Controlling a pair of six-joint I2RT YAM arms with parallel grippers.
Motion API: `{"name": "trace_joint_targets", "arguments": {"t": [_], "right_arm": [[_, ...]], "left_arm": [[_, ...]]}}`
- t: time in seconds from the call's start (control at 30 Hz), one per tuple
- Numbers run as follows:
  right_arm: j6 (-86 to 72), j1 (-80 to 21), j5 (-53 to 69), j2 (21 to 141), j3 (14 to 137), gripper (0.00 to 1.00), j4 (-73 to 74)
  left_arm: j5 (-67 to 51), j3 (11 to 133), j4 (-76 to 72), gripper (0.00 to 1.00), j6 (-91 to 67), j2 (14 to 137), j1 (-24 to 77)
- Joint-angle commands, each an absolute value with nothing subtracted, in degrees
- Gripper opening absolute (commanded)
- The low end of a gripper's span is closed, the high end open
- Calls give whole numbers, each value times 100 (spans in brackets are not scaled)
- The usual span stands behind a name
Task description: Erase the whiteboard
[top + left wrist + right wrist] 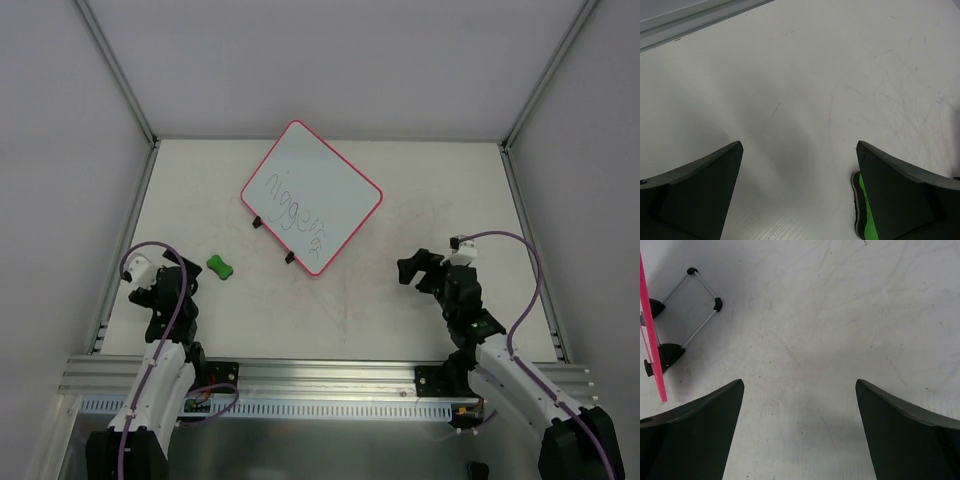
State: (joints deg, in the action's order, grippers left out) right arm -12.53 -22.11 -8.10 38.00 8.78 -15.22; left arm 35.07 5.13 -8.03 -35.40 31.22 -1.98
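The whiteboard [312,196] stands tilted at the table's far middle, white with a pink-red frame, dark scribbled writing and two black clips on its near-left edge. Its pink edge [651,325] and wire stand [696,302] show at the left of the right wrist view. A small green eraser [220,266] lies to the left of the board; in the left wrist view the eraser [863,212] peeks from behind my right finger. My left gripper [180,283] [800,150] is open and empty, just left of the eraser. My right gripper [418,268] [800,386] is open and empty, right of the board.
Aluminium rails [130,85] frame the white table [350,300] at both sides and the back. A metal rail with the arm bases [320,378] runs along the near edge. The table surface shows faint scuffs.
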Motion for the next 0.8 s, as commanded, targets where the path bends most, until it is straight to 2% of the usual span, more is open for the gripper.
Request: {"name": "trace_joint_targets", "arguments": {"t": [0.0, 0.13, 0.2, 0.33, 0.5, 0.77], "right_arm": [[-1108, -2206, -678, 3709, 1081, 99, -1846], [-958, -2197, -81, 3665, 994, 99, -2081], [-862, -2206, 605, 3621, 827, 99, -2511], [-1116, -2197, 869, 3735, 685, 99, -3215], [-1423, -2180, 1291, 4288, 765, 99, -3927], [-1986, -2145, 1925, 5518, 861, 99, -5948]], "left_arm": [[3691, 764, -774, 99, -3656, 3269, -237], [3253, 1019, -677, 99, -3358, 3235, -237], [2990, 1142, -572, 99, -3409, 3234, -237], [2077, 1379, -159, 99, -3489, 3261, -237], [1460, 1319, -88, 99, -3471, 3068, -246], [967, 1318, 456, 99, -3990, 2558, -237]]}}
